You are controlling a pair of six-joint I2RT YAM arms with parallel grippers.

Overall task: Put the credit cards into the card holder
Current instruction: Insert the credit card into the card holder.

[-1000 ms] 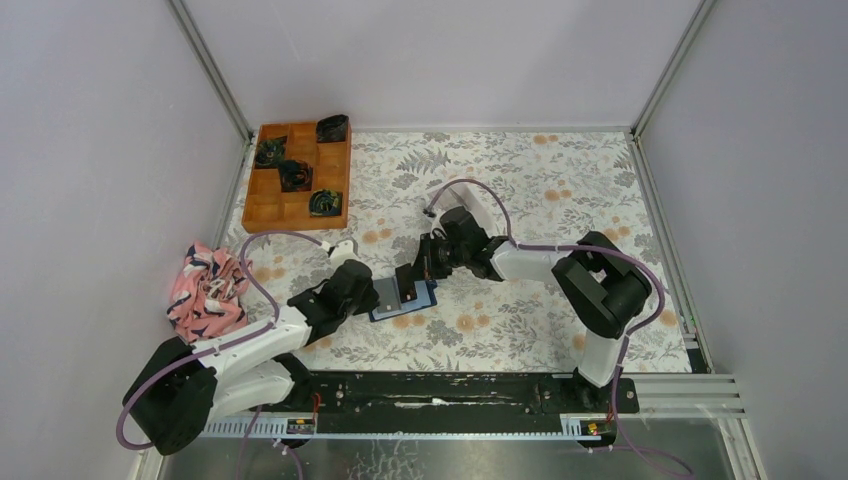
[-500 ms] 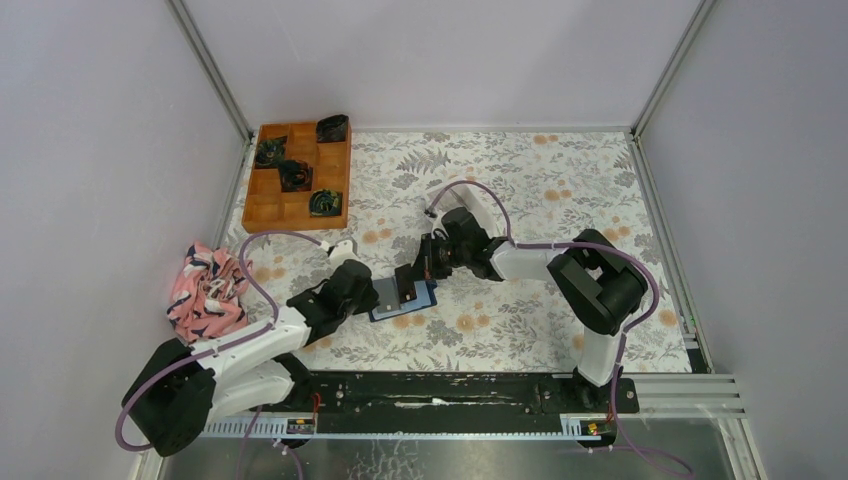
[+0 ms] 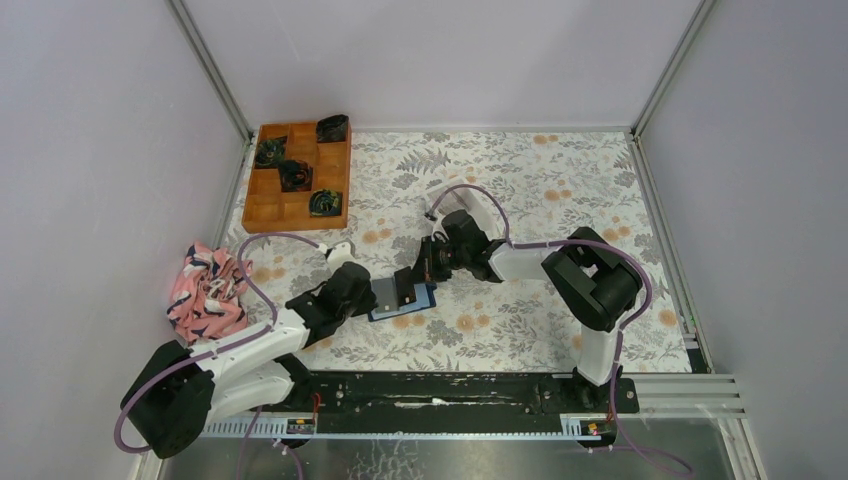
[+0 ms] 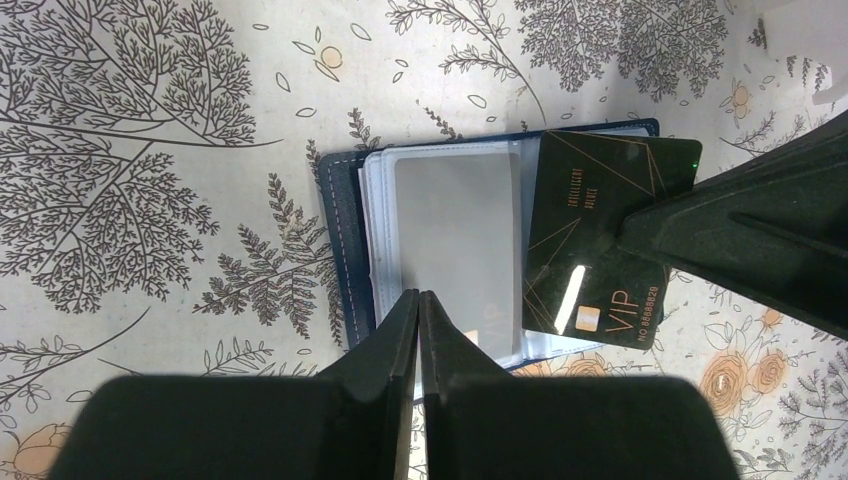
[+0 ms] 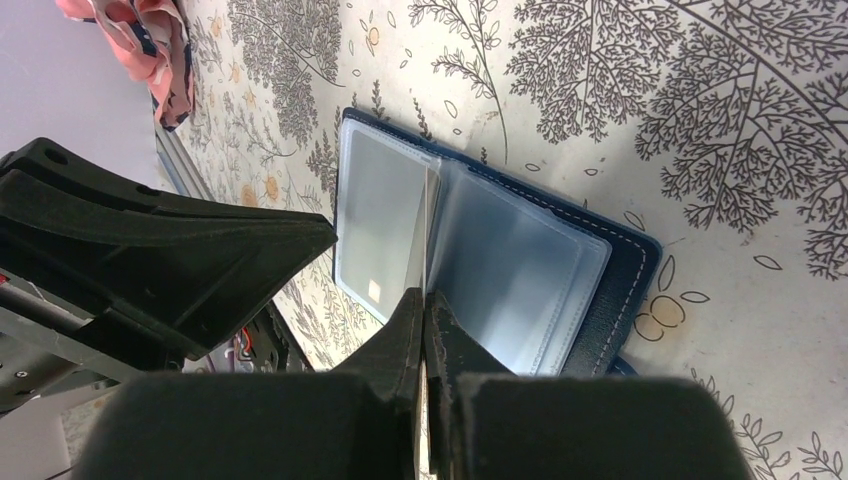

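Note:
The card holder (image 3: 422,297) lies open on the flowered mat between both grippers, navy outside (image 4: 345,250) with clear sleeves inside (image 5: 520,270). A pale grey credit card (image 4: 455,240) sits in its left sleeve, also in the right wrist view (image 5: 375,230). My right gripper (image 3: 412,283) is shut on a dark credit card marked VIP (image 4: 590,230). It holds the card tilted over the holder's right half, edge-on in its own view (image 5: 424,230). My left gripper (image 4: 418,296) is shut, its tips over the holder's near edge.
An orange wooden compartment tray (image 3: 268,209) with dark small objects stands at the back left. A pink patterned cloth (image 3: 207,290) lies by the left wall, also in the right wrist view (image 5: 140,40). A black rail (image 3: 450,385) runs along the front edge.
The right arm's elbow has shifted slightly left. Both grippers, the dark card and the card holder stay about where they were.

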